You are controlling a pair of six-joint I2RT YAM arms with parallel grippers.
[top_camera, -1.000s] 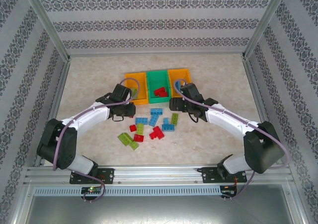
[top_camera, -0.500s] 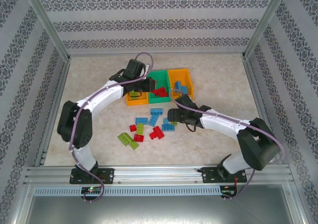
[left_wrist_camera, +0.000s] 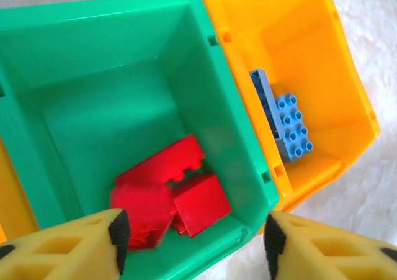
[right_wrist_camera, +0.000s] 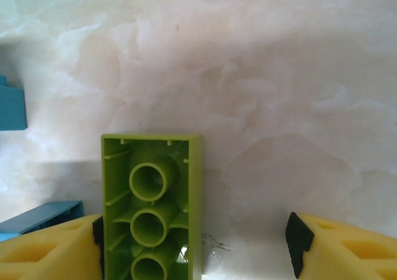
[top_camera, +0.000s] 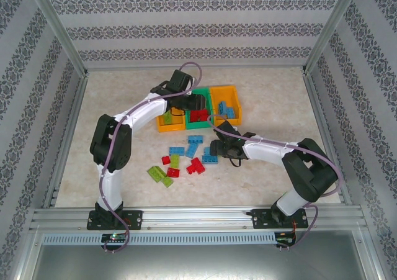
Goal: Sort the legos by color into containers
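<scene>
1. Legos (top_camera: pixel 186 159) lie loose on the table (top_camera: pixel 279 100), spread from the right pincer (right_wrist_camera: pixel 195 249) toward the left arm (top_camera: pixel 133 115). Red ones (left_wrist_camera: pixel 167 199) sit in the green bin (left_wrist_camera: pixel 93 63) straight below the left pincer (left_wrist_camera: pixel 195 246), and blue ones (left_wrist_camera: pixel 285 121) sit in the orange bin (left_wrist_camera: pixel 347 94) just to its right.
2. We find the left pincer released, its fingers wide apart with nothing between them. Only their tips show, cut off by the lower edge.
3. We find the right pincer released too. A lime brick (right_wrist_camera: pixel 152 199) lies hollow side up right beside one finger (right_wrist_camera: pixel 49 249), with bare table between it and the other finger. Whether brick and finger touch we cannot tell, and the brick's near end is cut off.
4. Two more blue bricks (right_wrist_camera: pixel 12 109) beyond that same finger are cut by the picture's edge.
5. From above, the left arm covers part of the second orange bin (top_camera: pixel 167 123), left of its pincer, but we can see that the bin holds lime.
6. Bare table opens ahead of the right pincer, while bin walls stand close under the left one.
</scene>
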